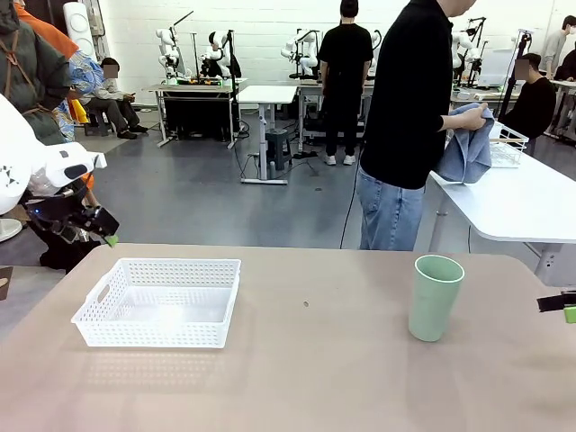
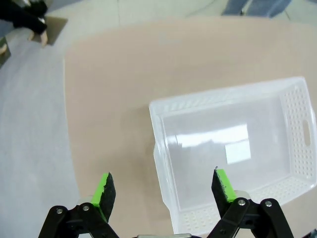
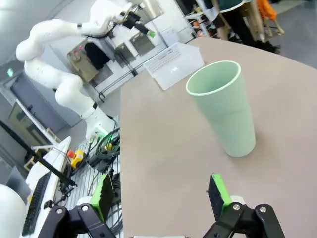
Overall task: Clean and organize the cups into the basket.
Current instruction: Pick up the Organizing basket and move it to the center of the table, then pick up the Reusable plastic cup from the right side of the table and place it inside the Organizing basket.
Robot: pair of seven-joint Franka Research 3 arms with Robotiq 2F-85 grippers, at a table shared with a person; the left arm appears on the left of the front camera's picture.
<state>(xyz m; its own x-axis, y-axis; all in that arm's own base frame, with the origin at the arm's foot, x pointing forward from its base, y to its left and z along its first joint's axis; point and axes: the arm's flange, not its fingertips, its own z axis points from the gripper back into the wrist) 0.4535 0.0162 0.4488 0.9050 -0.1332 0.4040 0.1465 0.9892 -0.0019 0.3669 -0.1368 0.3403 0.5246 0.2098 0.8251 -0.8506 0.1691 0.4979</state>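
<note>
No lettering, label, brand, number or sign can be read anywhere (the cup point(image 1: 436, 297) and basket point(image 1: 148, 333) are seen plain).

The counter point(image 1: 306, 378) carries one mint-green cup point(image 1: 436, 297) and one white basket point(image 1: 153, 335). There are two grippers: one left gripper point(image 2: 164, 186) and one right gripper point(image 3: 161, 193). Beyond the counter stands one person point(image 1: 409, 108) with one blue cloth point(image 1: 468, 148), next to one wire rack point(image 1: 508, 144).

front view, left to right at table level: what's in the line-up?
left tool, open, off the table's left edge → white basket → mint green cup, upright → right tool at the picture's right edge.
</note>
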